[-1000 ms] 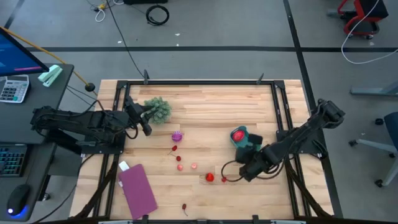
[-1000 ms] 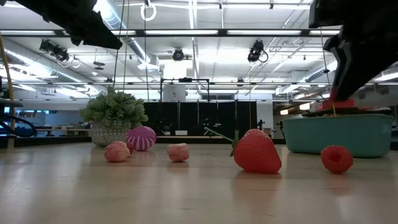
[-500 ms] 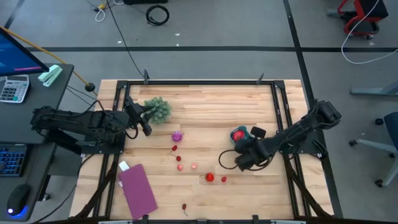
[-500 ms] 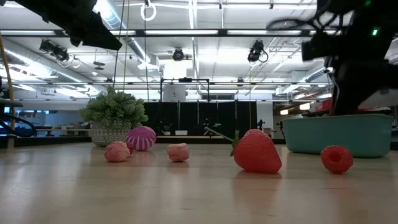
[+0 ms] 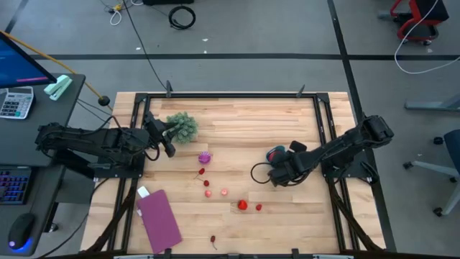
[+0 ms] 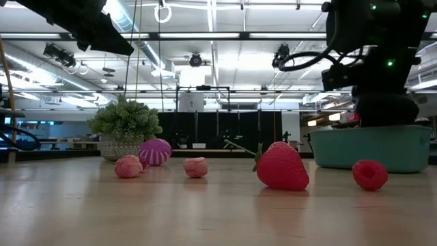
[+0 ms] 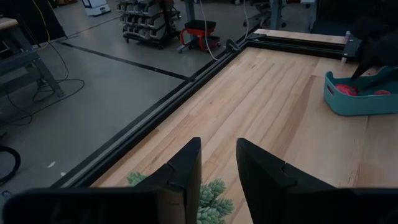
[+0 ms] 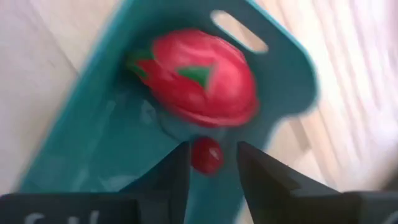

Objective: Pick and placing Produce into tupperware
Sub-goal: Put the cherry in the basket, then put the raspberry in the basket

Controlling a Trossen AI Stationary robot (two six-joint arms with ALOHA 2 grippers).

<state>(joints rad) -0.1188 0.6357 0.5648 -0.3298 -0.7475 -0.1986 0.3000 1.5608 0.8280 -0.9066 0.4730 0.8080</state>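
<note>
Surface: a pale wooden table (image 5: pixel 287 119) in a black frame is standing on a grey concrete floor with cables (image 5: pixel 182 16) trailing across it. A desk (image 5: pixel 43 108) beside the left arm is carrying a calculator (image 5: pixel 16 101) and a keyboard. At table height the room is showing ceiling strip lights and dark racks.

Produce: loose pieces are lying mid-table: a purple ball (image 5: pixel 205 157), a strawberry (image 6: pixel 282 166), a raspberry (image 6: pixel 370 174), two pink pieces (image 6: pixel 129 166) and a stemmed red piece (image 5: pixel 213 239) near the front edge. A leafy clump (image 5: pixel 183 126) and a flat purple rectangle (image 5: pixel 158 218) are lying on the left side.

Tupperware (image 6: pixel 372 147): it is sitting at the table's right, well apart from the loose pieces. A large red fruit with green marks (image 8: pixel 199 78) is lying inside it.

Right gripper (image 8: pixel 209 146): it is hanging over the tub, fingers spread, with a small red piece (image 8: pixel 206 157) between them and touching neither. Whether that piece is resting on the tub floor cannot be told.

Left gripper (image 7: pixel 217 146): it is waiting above the leafy clump, fingers slightly apart and gripping nothing.

Hidden: from above, the right gripper is covering most of the tub. At table height the tub's wall is concealing its contents.
</note>
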